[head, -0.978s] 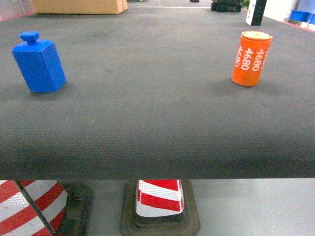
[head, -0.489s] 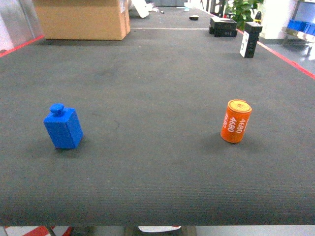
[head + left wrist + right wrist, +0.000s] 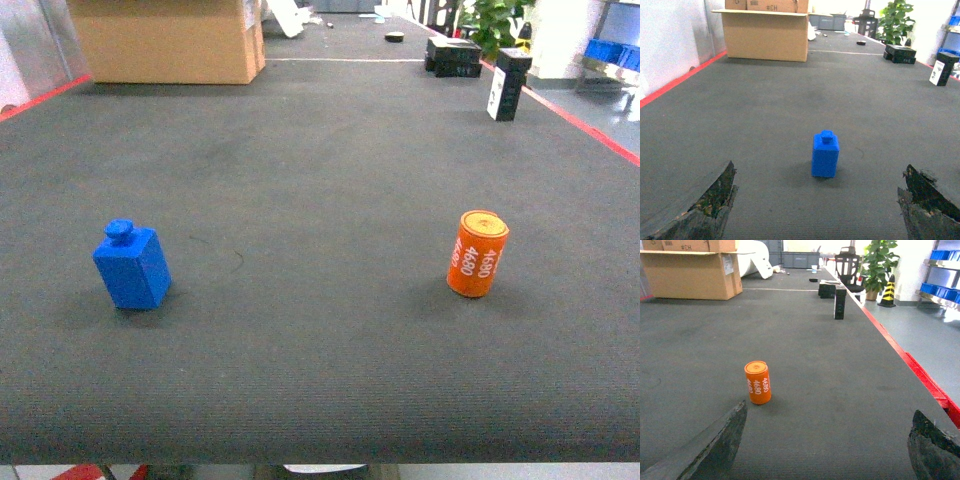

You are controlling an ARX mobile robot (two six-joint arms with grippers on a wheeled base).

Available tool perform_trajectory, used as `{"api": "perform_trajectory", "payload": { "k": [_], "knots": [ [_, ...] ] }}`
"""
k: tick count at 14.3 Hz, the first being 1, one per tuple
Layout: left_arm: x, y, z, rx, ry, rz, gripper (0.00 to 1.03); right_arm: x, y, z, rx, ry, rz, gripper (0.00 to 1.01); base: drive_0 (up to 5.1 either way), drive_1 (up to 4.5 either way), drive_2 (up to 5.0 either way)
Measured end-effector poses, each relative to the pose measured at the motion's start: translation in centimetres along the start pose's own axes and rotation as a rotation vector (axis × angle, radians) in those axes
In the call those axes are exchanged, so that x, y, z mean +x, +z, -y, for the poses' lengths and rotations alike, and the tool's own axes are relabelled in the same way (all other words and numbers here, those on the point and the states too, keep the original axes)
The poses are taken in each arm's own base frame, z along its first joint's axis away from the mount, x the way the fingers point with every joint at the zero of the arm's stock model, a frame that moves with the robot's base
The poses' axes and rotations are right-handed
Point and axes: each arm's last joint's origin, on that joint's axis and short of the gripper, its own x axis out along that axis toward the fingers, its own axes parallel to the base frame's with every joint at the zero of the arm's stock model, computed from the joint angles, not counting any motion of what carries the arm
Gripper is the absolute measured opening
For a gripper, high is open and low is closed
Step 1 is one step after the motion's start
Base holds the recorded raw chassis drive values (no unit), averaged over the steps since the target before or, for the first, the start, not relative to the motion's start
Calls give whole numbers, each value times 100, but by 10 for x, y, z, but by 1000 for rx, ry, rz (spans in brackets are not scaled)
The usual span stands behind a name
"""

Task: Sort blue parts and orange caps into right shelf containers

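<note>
A blue part (image 3: 132, 266), a small block with a knob on top, stands on the dark mat at the left. An orange cap (image 3: 477, 254), a cylinder with white numbers, stands at the right. Neither gripper shows in the head view. In the left wrist view my left gripper (image 3: 820, 164) is open and empty, with the blue part (image 3: 825, 155) ahead and centred between the fingers. My right gripper (image 3: 830, 406) is open and empty; the orange cap (image 3: 758, 382) stands ahead, near its left finger. Blue right shelf containers (image 3: 940, 254) sit on a rack far right.
A cardboard box (image 3: 165, 40) stands at the mat's far left. A black and white box (image 3: 505, 85) and black items (image 3: 455, 55) sit far right. A red line (image 3: 585, 120) marks the mat's right edge. The mat's front edge (image 3: 320, 465) is close.
The head view has lifted and pulled back: the striped cones below the mat's edge have dropped out of view and both objects look smaller. Neither object has shifted on the mat.
</note>
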Motion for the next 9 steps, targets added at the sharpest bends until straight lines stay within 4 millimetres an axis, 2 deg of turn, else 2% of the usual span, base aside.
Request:
{"api": "perform_trajectory", "payload": {
  "k": [9],
  "knots": [
    [0, 0, 0, 0, 0, 0, 98, 0, 0, 0, 0, 0, 0, 98, 0, 0, 0]
  ]
}}
